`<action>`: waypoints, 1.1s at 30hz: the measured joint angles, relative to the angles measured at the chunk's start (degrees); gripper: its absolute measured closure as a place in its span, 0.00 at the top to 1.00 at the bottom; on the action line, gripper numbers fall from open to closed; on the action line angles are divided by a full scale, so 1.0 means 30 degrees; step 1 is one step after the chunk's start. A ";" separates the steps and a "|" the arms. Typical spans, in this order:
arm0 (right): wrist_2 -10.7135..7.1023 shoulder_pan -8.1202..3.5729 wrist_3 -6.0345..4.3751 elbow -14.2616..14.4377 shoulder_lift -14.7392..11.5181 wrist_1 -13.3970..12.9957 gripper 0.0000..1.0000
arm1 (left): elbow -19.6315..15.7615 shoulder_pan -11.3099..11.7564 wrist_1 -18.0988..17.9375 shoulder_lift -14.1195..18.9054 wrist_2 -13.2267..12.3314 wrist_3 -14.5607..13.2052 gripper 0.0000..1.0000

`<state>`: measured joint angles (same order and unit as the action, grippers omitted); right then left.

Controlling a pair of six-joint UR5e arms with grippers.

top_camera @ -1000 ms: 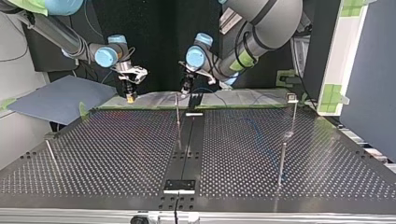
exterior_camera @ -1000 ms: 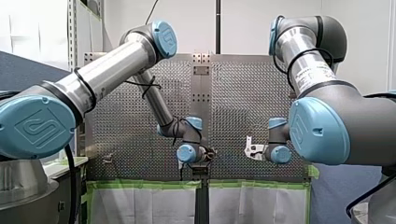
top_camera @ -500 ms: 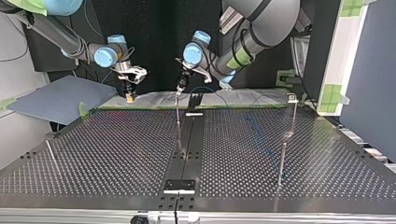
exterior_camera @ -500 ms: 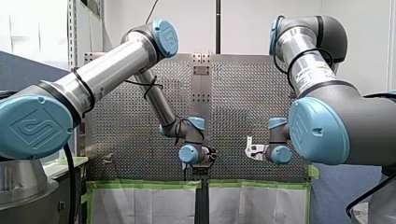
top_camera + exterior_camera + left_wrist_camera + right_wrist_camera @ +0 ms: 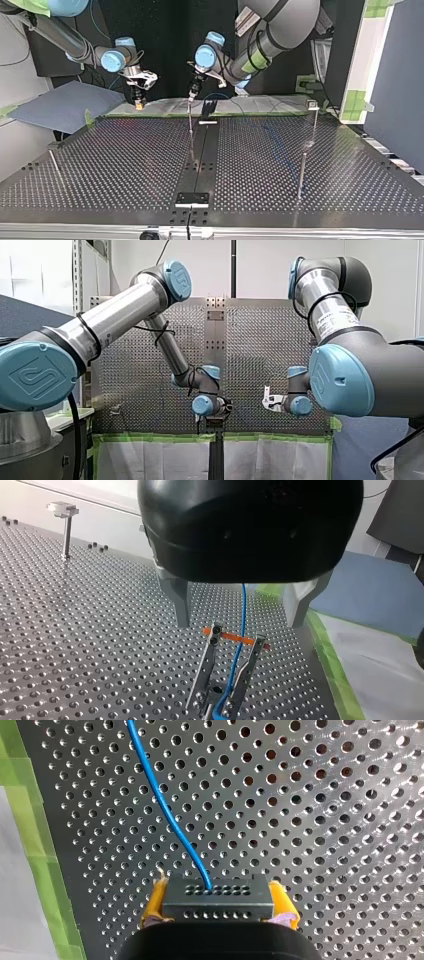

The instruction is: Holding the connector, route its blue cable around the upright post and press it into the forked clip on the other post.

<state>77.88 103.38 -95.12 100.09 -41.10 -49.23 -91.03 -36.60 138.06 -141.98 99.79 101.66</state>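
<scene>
Two tools: my right tool (image 5: 218, 902) is clamped on the black connector (image 5: 215, 907), blue cable (image 5: 165, 810) trailing off across the counter (image 5: 325, 820). My left tool (image 5: 240, 622) is spread wide, gripping nothing, straddling the forked clip (image 5: 206, 665), where the cable looks seated in the fork. Nearly done I'd guess; can't tell if it rounds the far post (image 5: 65, 535).

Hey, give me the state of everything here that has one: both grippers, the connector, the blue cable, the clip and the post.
my right gripper: shut on the connector, yellow pads at its sides.
connector: gripped, off the table.
blue cable: plugged into the connector; passes between the clip's prongs.
my left gripper: open, fingers apart either side of the cable.
forked clip: upright, cable between its prongs.
capped post: upright, no cable on it.
</scene>
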 joint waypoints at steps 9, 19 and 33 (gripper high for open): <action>-0.0026 0.0029 0.0002 0.0006 0.0000 0.0049 0.00 | -0.0025 -0.0019 0.0340 -0.0001 0.0200 0.0044 0.91; -0.0040 0.0051 0.0025 0.0015 -0.0005 0.0228 0.00 | -0.0141 -0.0004 0.0383 -0.0004 0.0237 0.0223 0.91; -0.0077 -0.0028 0.0009 0.0019 -0.0020 0.0207 0.00 | -0.0148 0.0020 0.0356 0.0001 0.0573 0.0268 0.98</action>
<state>77.65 103.29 -95.09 100.15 -41.16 -48.61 -91.47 -36.54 139.13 -141.97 101.50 102.47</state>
